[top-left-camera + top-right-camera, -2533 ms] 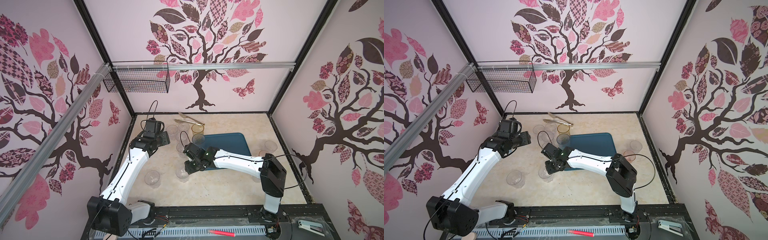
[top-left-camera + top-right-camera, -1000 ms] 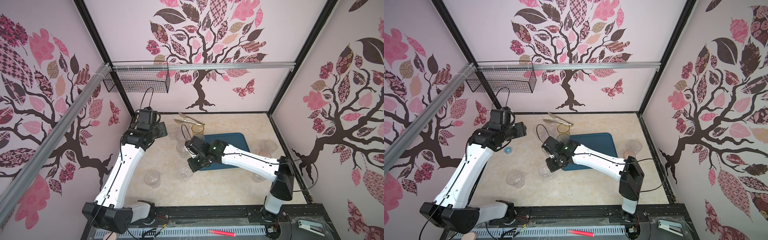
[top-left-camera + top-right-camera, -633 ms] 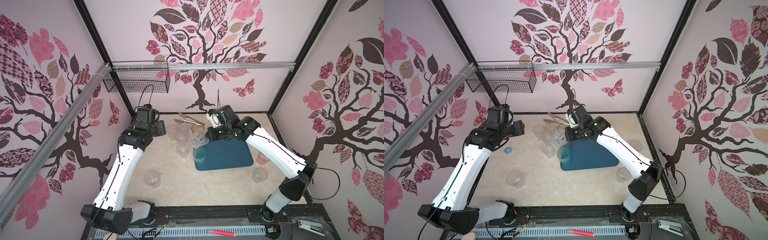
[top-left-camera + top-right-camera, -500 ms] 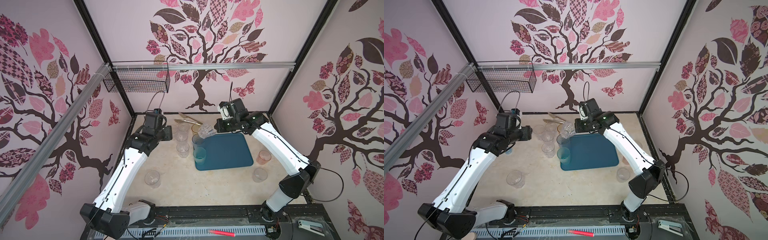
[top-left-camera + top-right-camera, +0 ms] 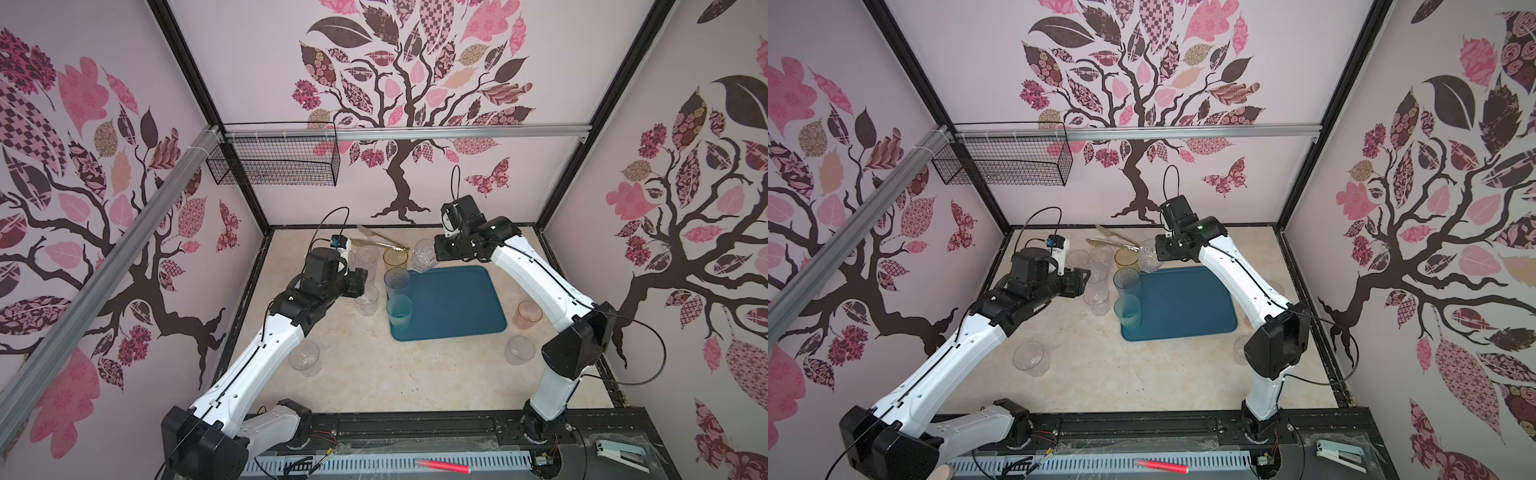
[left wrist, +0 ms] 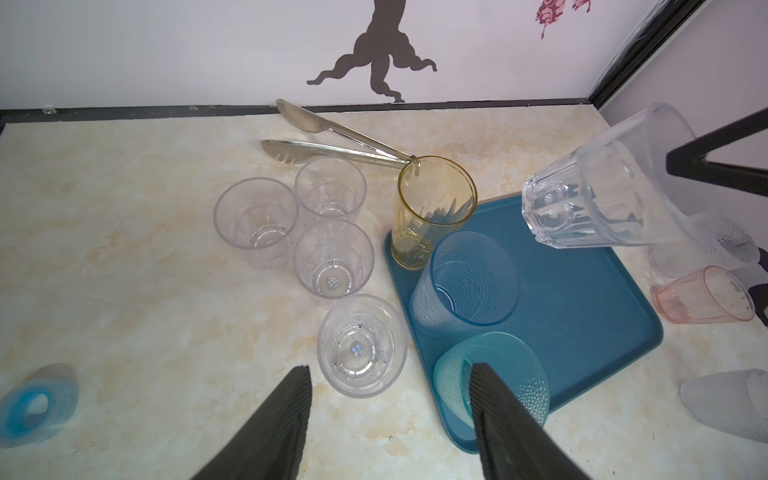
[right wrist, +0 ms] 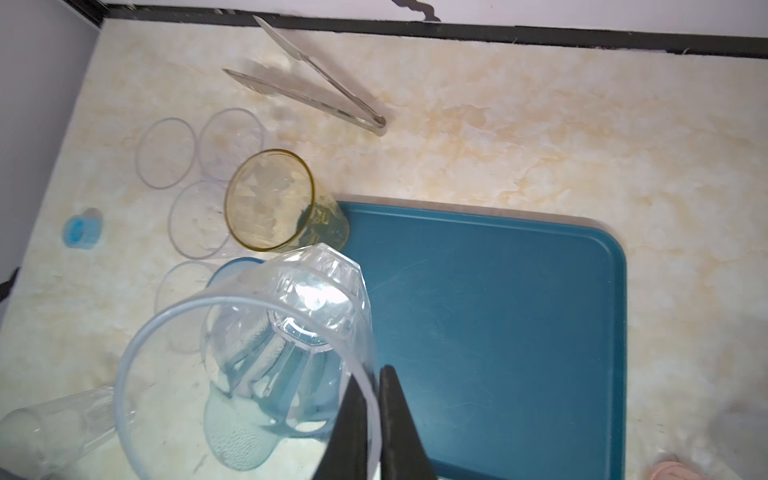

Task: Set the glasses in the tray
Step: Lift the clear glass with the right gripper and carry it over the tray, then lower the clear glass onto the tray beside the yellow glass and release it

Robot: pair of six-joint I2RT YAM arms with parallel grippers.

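We start at the right claw (image 7: pixel 376 395): clenched on the rim of a clear faceted glass (image 7: pixel 299 332), one finger (image 7: pixel 353 436) inside the wall, one outside. The glass is lifted and tilted over the far-left corner of the tray (image 7: pixel 498 311), not yet set down.

The left claw (image 6: pixel 390 368): released, holding nothing. It hovers above a short clear glass (image 6: pixel 360 347) standing on the bench (image 6: pixel 124 270) just beside the tray's left rim.

On the tray we count two, a blue glass (image 5: pixel 397 279) and a teal glass (image 5: pixel 399 309), both upright along the left edge. An amber glass (image 5: pixel 395 259) stands at the far-left corner; we cannot tell whether its base is on the rim or just off it. The rest of the tray is bare.

Off the tray: three more clear glasses (image 6: pixel 332 257) clustered to its left; a lone clear glass (image 5: pixel 304 357) near the front left; a pink glass (image 5: pixel 527 314) and a plain clear glass (image 5: pixel 519 350) on the right side. The metal tongs (image 5: pixel 380 241) lie at the back, no part of the job.

Our judgement: early going. Two placed, one in the air, at least seven left on the bench. We reckon the held glass needs righting before it goes down, and the open middle looks a safer spot than the crowded left edge.
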